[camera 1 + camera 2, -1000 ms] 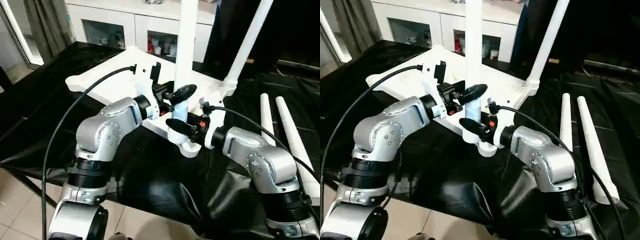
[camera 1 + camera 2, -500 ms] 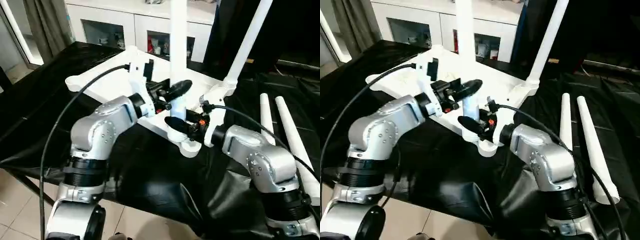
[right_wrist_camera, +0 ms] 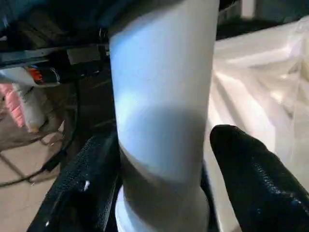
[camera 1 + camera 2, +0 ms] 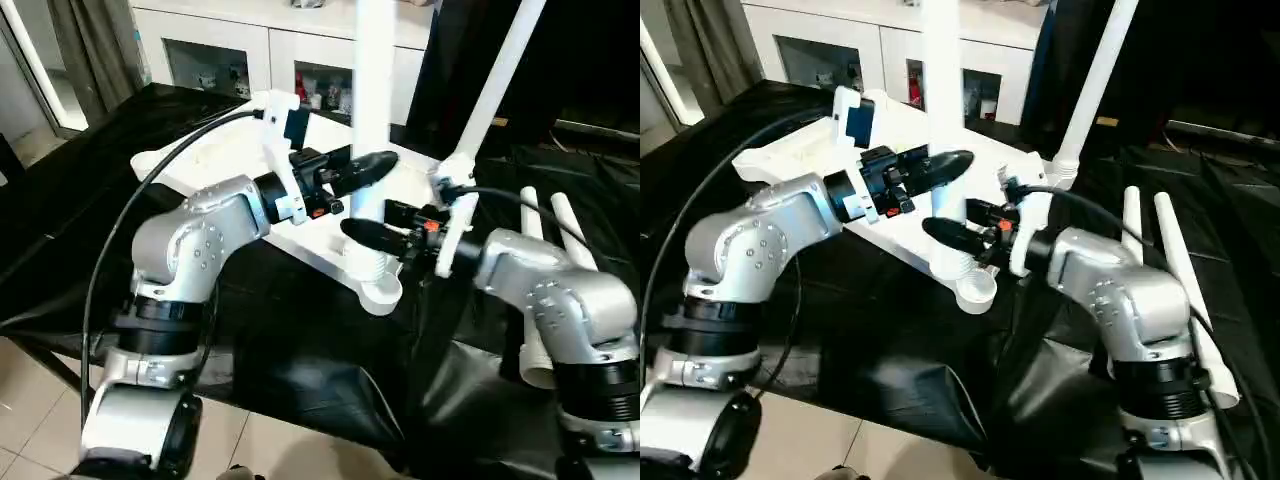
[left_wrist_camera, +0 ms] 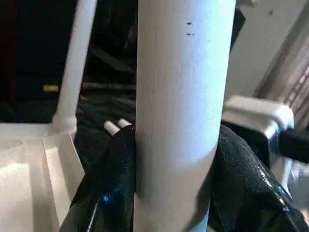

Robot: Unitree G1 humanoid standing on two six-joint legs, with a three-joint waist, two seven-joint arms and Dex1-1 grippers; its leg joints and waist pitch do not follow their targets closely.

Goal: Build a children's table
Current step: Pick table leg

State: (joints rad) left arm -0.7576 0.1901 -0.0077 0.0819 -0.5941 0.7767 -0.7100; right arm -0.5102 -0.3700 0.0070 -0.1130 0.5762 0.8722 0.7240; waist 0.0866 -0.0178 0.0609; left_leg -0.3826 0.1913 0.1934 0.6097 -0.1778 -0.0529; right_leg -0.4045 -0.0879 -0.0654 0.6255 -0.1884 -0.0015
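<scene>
The white ribbed table top (image 4: 215, 165) lies upside down on the black-covered table. One white leg (image 4: 372, 110) is held upright just above the near corner socket (image 4: 378, 290). My left gripper (image 4: 370, 170) is shut on this leg, whose tube (image 5: 181, 111) sits tight between the two black fingers (image 5: 113, 183). Just below it, my right gripper (image 4: 375, 235) is also shut on the same leg (image 3: 161, 121), with a finger (image 3: 248, 179) on each side. A second leg (image 4: 495, 85) leans in the far right corner socket.
Two loose white legs (image 4: 527, 215) (image 4: 564, 220) lie side by side on the black cover to the right, partly behind my right arm. A white cabinet with glass doors (image 4: 240, 50) stands behind the table. The table's front edge runs below my arms.
My right forearm has swung out to the right and its gripper has slid higher on the leg. My left wrist has risen a little, and its gripper has just closed on the leg.
</scene>
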